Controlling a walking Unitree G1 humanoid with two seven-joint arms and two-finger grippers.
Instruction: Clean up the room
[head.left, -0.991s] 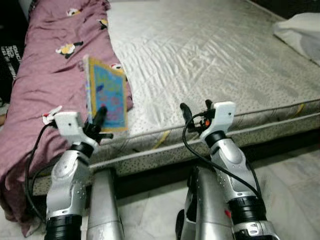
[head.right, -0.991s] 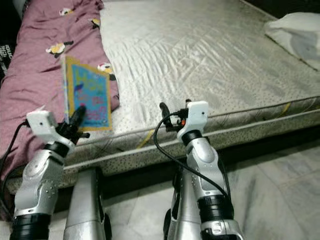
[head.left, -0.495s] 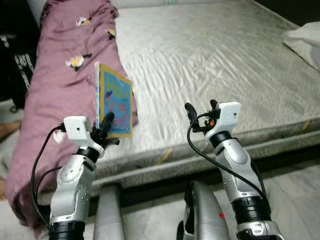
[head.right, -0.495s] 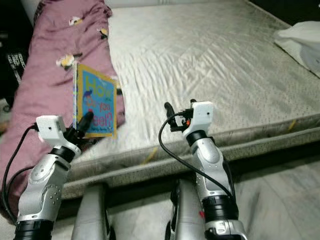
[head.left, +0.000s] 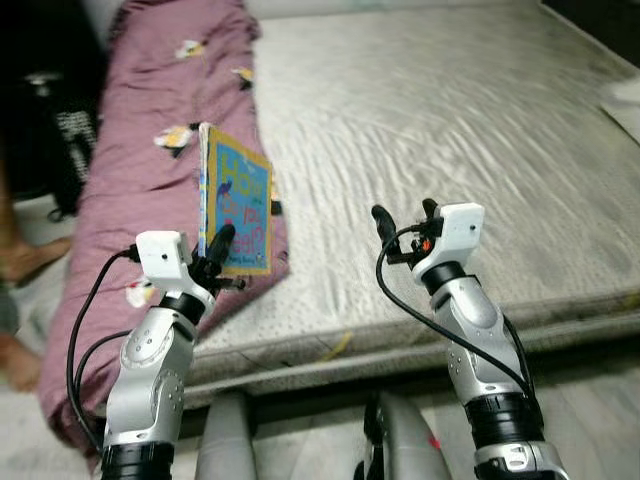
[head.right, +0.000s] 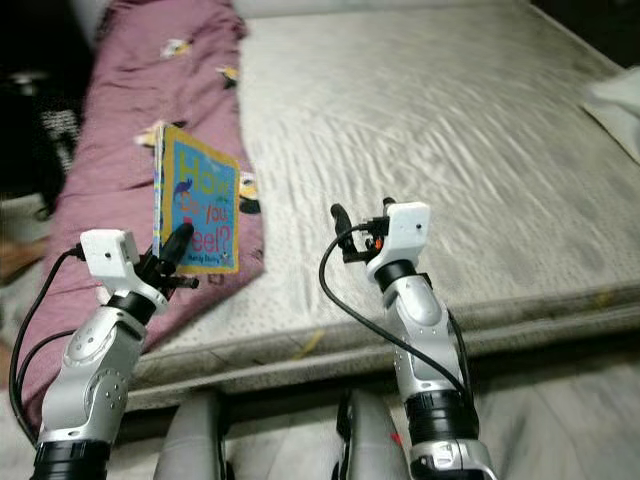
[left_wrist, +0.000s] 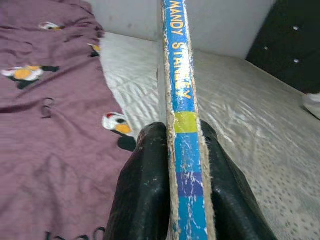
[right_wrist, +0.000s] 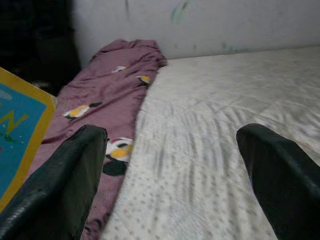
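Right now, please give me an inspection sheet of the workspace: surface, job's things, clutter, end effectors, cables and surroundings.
Surface: grey quilted mattress, bare over most of its top, seen from its near edge.
Job's things: blue picture book with yellow border, held upright above the mattress edge.
Clutter: purple blanket with cartoon prints, bunched along the mattress's left side and hanging over the edge.
End effectors: left end effector shut on the book's spine; right end effector open, holding nothing, raised over the mattress edge.
Cables: a black cable loops beside each forearm, clear of the book.
Surroundings: a person's bare foot on the floor at far left; pale wall behind the bed.
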